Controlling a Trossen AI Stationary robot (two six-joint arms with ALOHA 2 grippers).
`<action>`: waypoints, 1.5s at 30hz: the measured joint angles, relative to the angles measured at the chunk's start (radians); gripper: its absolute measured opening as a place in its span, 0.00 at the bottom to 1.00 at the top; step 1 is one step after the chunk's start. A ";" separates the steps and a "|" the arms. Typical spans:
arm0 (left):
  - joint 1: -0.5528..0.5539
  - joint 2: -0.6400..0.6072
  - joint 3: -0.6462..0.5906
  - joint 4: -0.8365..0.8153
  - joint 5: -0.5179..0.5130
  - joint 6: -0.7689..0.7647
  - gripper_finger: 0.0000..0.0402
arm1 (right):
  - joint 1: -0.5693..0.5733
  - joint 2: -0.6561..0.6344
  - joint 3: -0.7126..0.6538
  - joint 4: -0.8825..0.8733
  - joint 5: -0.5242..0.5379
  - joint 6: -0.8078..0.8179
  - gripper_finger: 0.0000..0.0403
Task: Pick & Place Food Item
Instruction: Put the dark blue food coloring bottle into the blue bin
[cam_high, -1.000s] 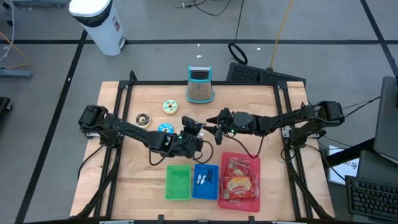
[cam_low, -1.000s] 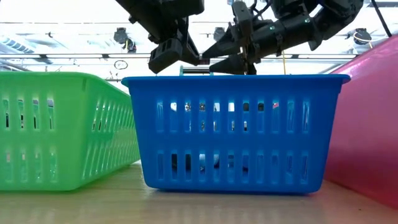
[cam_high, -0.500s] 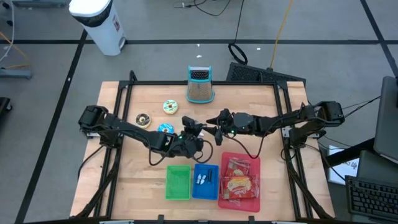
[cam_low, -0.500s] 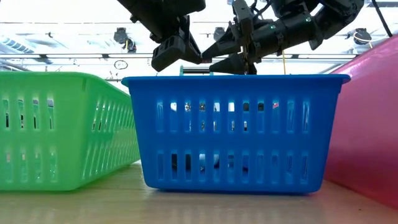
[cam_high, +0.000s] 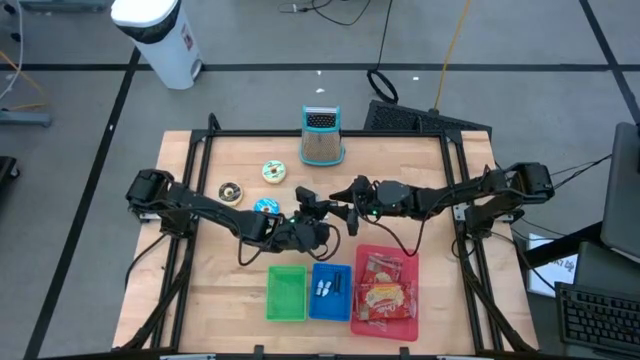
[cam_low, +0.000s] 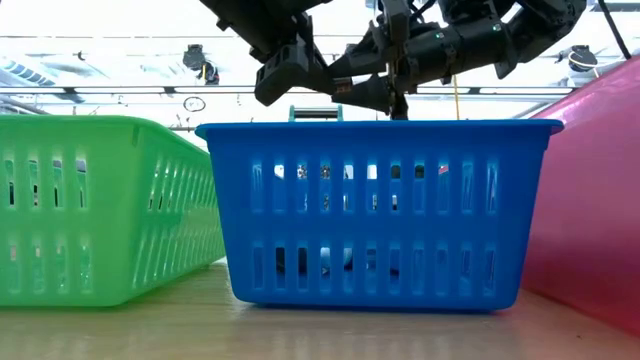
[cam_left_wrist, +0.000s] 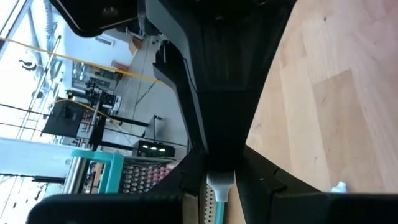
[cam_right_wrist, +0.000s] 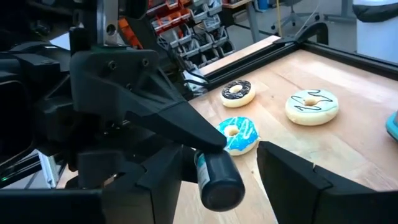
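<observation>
1. Above the middle of the table (cam_high: 205, 262), just behind the row of 3 baskets, the 2 grippers meet tip to tip.
2. The left gripper (cam_high: 310, 207) reaches in from the left side. Its fingers are pinched narrow on a small bottle (cam_right_wrist: 219, 180), which has a teal body and a dark round cap.
3. The small bottle is off the wood, up in the air between the 2 arms. In the right wrist view its capped end points toward that camera.
4. The right gripper (cam_high: 347, 208) comes in from the right side with its claw spread wide. 1 finger (cam_right_wrist: 155, 183) stands on each side of the bottle, and neither is seen to touch it.
5. In the low view both grippers hang above the back rim of the blue basket (cam_low: 370, 200).
6. The green basket (cam_low: 90, 200) stands just left of the blue one, and the red basket (cam_low: 600, 200) just right of it.
7. In the high view the blue basket holds small white items, and the red basket holds snack packets.
8. On the wood beyond the left gripper lie 3 doughnuts: a blue-iced one (cam_right_wrist: 236, 135) nearest, a chocolate one (cam_right_wrist: 236, 92) and a white-iced one (cam_right_wrist: 312, 106) farther off.
9. A small teal-and-grey grater stands at the far edge of the table.
</observation>
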 joint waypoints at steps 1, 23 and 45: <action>0.000 0.000 0.000 0.005 0.000 0.007 0.15 | 0.000 0.000 0.000 0.001 -0.012 0.000 0.47; -0.016 0.000 0.000 0.021 -0.021 -0.040 0.29 | 0.001 -0.001 0.002 -0.007 -0.093 -0.067 0.15; -0.021 -0.338 -0.134 -0.020 0.434 -0.491 0.70 | 0.087 0.000 0.000 0.004 -0.198 -0.128 0.15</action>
